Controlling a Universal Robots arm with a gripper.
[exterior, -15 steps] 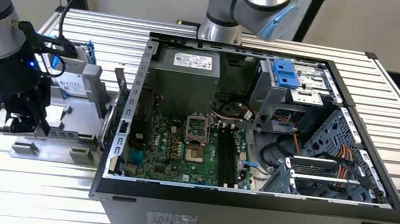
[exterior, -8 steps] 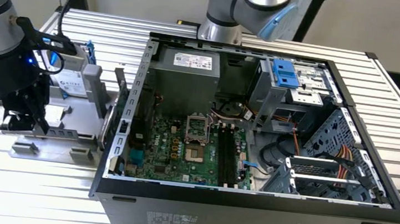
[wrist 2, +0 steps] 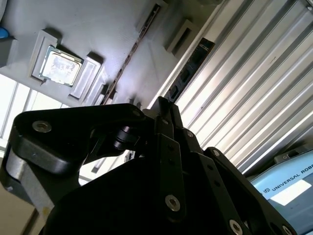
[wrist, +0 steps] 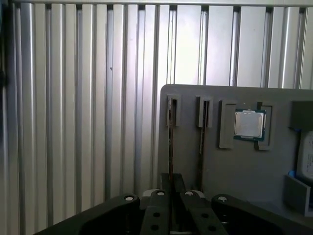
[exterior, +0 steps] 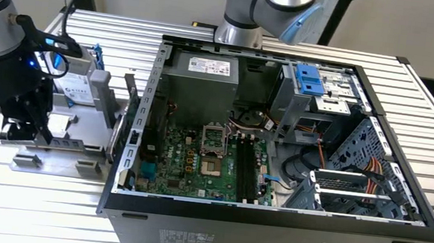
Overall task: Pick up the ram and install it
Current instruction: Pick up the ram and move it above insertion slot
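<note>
The ram (wrist: 171,147) is held on edge above the grey holder plate (wrist: 186,161), over the row nearest the plate's edge. In the second wrist view the ram (wrist 2: 191,66) is a dark strip running up to the fingertips. My gripper (wrist: 171,180) is raised above the plate with its fingers pressed together on the ram's thin edge, as the gripper (wrist 2: 164,105) also looks in the second wrist view. In the exterior view the gripper (exterior: 32,133) hangs low over the holder plate (exterior: 59,164), at the exterior view's left of the open computer case (exterior: 271,224).
A second thin stick (wrist: 201,142) stands in the neighbouring slot. A processor chip (wrist: 248,123) lies in a pocket of the plate. A hard drive (exterior: 75,85) stands behind the gripper. The motherboard's memory slots (exterior: 246,168) lie inside the case. Another arm's base (exterior: 243,27) stands behind it.
</note>
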